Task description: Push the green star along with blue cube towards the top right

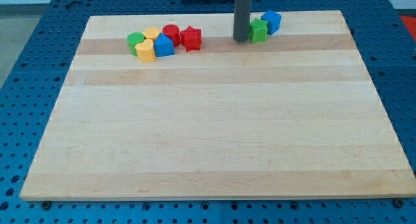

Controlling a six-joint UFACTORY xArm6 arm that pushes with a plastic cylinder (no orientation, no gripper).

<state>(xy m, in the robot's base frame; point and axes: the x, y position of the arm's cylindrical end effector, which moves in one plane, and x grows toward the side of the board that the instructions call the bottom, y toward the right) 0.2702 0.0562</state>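
Observation:
The green star (259, 30) sits near the board's top edge, right of centre. The blue cube (271, 21) touches it on its upper right. My tip (241, 39) stands on the board just left of the green star, touching or almost touching it. The dark rod rises straight up from the tip and leaves the view at the top.
A cluster of blocks lies at the top left: a green cylinder (136, 41), a yellow block (146, 51), another yellow block (151, 34), a blue block (164, 46), a red cylinder (171, 33) and a red star (191, 37). The wooden board (214, 133) rests on a blue perforated table.

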